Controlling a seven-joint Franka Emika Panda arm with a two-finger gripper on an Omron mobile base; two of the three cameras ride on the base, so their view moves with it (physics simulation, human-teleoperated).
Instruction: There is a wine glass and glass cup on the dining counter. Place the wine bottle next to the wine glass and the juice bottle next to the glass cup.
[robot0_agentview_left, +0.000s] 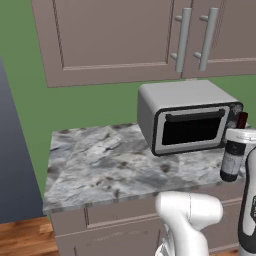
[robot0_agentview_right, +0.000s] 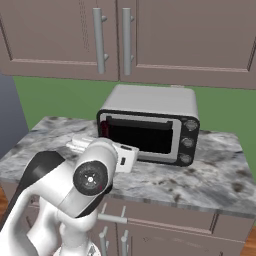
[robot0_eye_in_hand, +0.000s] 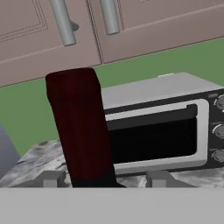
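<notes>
So the wine bottle (robot0_agentview_left: 234, 156) sits at the right edge of the left base view, held upright in the gripper at the front edge of the small marble worktop (robot0_agentview_left: 100, 165), just in front of the right end of the toaster oven (robot0_agentview_left: 186, 121). You can see its dark body, the pale label and a bit of the dark red neck poking up behind the white hand.

In the hand view the red neck capsule (robot0_eye_in_hand: 81, 127) is huge, taking up the left-centre of the frame and leaning a little to the left. The two finger tips of the gripper (robot0_eye_in_hand: 104, 178) stick up at the bottom, one on each side of the neck, and there's a visible gap between each tip and the neck. The claw is closed on the wider body below the neck, holding it as far as I can tell.

From the right base view the white arm (robot0_agentview_right: 75, 190) fills the lower left and covers most of the bottle; only a sliver of dark red shows by the oven's left edge. Brown cabinets (robot0_agentview_right: 125, 37) with metal handles run along the top, green wall (robot0_agentview_left: 30, 90) below them.
</notes>
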